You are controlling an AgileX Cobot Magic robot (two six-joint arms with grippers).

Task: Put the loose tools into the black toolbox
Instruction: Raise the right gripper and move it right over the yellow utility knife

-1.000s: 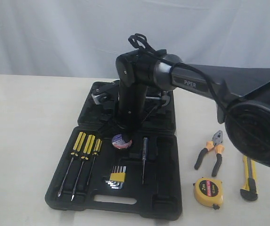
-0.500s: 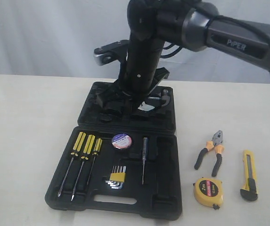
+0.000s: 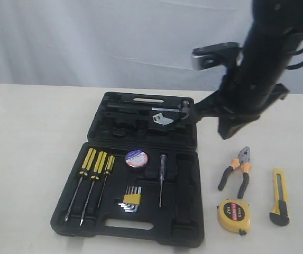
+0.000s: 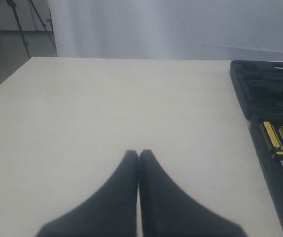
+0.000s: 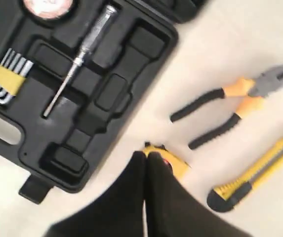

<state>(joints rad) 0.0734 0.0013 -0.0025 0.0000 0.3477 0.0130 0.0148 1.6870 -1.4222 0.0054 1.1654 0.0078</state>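
Here the black toolbox lies open on the table, its two halves flat. The tape roll sits in a round recess of the near half, between the handles of the three yellow-handled screwdrivers and a slim clear-handled screwdriver; the hex key set lies just in front of it. The other three tools lie on the table to the right of the case: the orange-and-black pliers nearest the case, the round yellow tape measure in front of them, and the yellow-and-black utility knife furthest right. The right gripper hangs above this group with its jaws pressed together and nothing between them, and in its wrist view its tip covers part of the tape measure. The left gripper is likewise closed and empty, over bare table on the case's left side
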